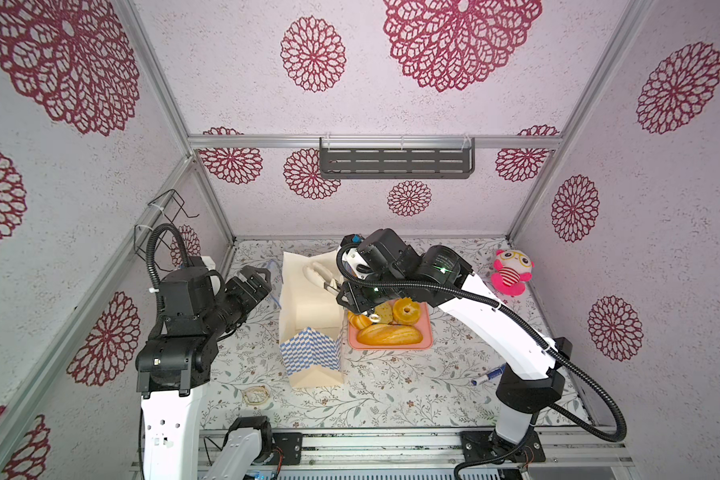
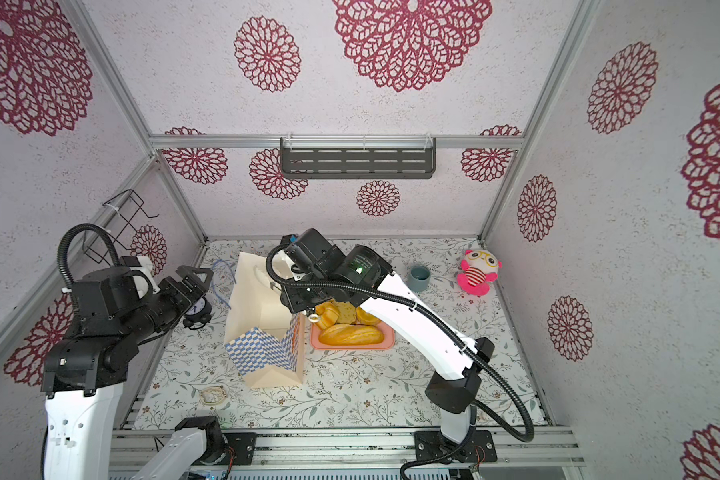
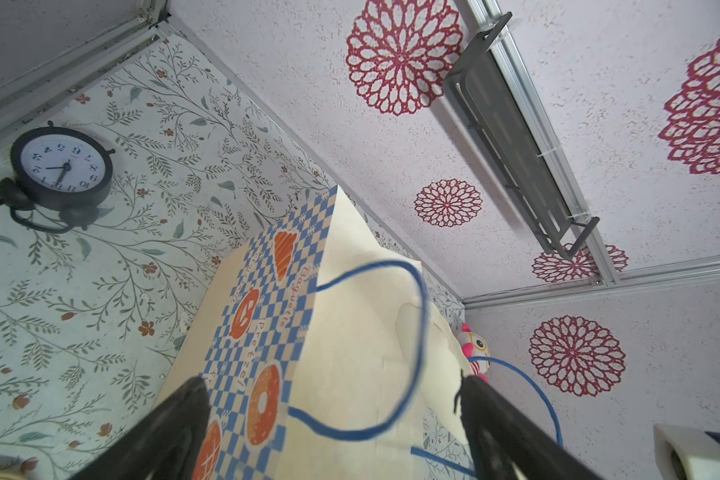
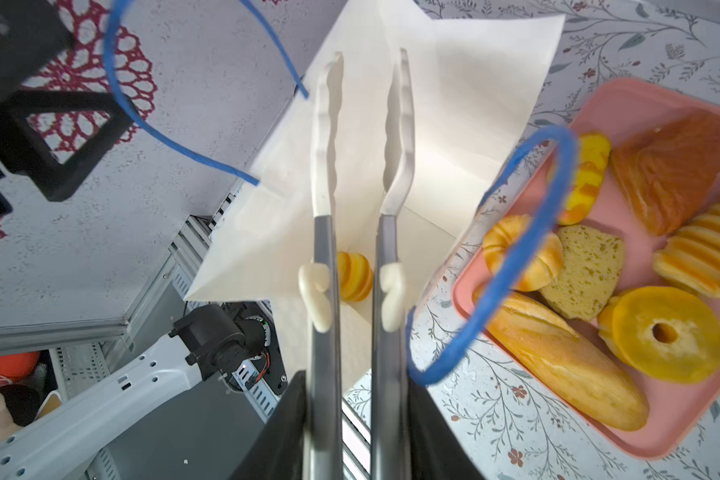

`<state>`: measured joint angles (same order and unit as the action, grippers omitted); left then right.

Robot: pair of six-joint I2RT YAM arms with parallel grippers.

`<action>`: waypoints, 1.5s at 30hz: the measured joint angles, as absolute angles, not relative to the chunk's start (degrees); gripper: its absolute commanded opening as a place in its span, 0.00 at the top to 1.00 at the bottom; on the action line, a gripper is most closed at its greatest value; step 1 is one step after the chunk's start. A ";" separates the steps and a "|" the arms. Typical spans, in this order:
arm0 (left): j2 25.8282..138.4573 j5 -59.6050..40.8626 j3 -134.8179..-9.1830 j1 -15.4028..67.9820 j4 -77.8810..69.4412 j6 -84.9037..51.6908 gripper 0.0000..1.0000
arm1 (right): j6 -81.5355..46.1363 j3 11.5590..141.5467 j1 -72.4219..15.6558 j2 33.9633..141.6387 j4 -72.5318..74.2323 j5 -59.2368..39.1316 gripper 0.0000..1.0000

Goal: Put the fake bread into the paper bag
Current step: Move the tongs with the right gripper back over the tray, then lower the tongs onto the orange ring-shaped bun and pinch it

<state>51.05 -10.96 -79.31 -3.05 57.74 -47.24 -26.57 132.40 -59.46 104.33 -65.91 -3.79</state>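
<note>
Roll (image 4: 353,276) inside paper bag (image 4: 454,83) (seen from right wrist only), tongs (image 4: 324,232) parted.

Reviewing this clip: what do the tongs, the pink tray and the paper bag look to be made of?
By look: the tongs have grey metal arms with a dull brushed sheen and cream scalloped tips, probably plastic or silicone; the pink tray is smooth and matte with a rounded rim, likely plastic or silicone; the paper bag is thin cream paper, judging by its sharp creases, with blue cord handles.
</note>
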 measured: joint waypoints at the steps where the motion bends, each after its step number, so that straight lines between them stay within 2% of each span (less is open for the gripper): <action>1: 51.00 -10.87 -79.18 -3.05 57.76 -47.16 0.03 | -26.52 132.40 -59.46 104.07 -65.12 -3.29 0.64; 4: 51.09 -10.70 -79.07 -3.05 57.82 -46.76 0.03 | -26.00 132.40 -59.46 102.10 -62.46 -0.80 0.62; 9: 52.27 -9.87 -80.84 -2.85 58.81 -46.04 0.03 | -24.88 130.39 -58.00 92.68 -58.37 6.39 0.61; 14: 53.45 -8.62 -84.88 -0.91 59.33 -45.63 0.03 | -25.69 117.97 -46.68 78.32 -56.38 8.45 0.61; 18: 54.46 -6.50 -86.83 3.16 59.53 -45.63 0.03 | -27.07 104.95 -39.09 72.86 -57.78 8.01 0.61; 22: 55.02 -3.81 -87.02 7.18 60.47 -45.69 0.03 | -28.16 90.74 -38.06 73.58 -56.75 1.96 0.59; 28: 55.24 -0.93 -85.76 8.38 61.52 -45.93 0.03 | -30.57 76.36 -38.09 81.47 -51.20 -9.15 0.55; 32: 54.26 -0.10 -83.96 8.43 61.78 -46.61 0.03 | -31.88 74.87 -38.09 81.67 -47.81 -14.46 0.54; 35: 53.10 0.64 -82.54 8.49 61.95 -47.16 0.03 | -32.58 74.87 -38.24 81.82 -44.99 -17.06 0.48; 45: 50.22 2.39 -81.67 8.54 63.55 -48.21 0.03 | -32.62 75.26 -38.35 86.19 -43.35 -20.36 0.45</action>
<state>50.22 2.39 -81.67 8.54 63.55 -48.21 -32.62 75.26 -38.35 86.19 -43.35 -20.36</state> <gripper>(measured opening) 0.975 0.554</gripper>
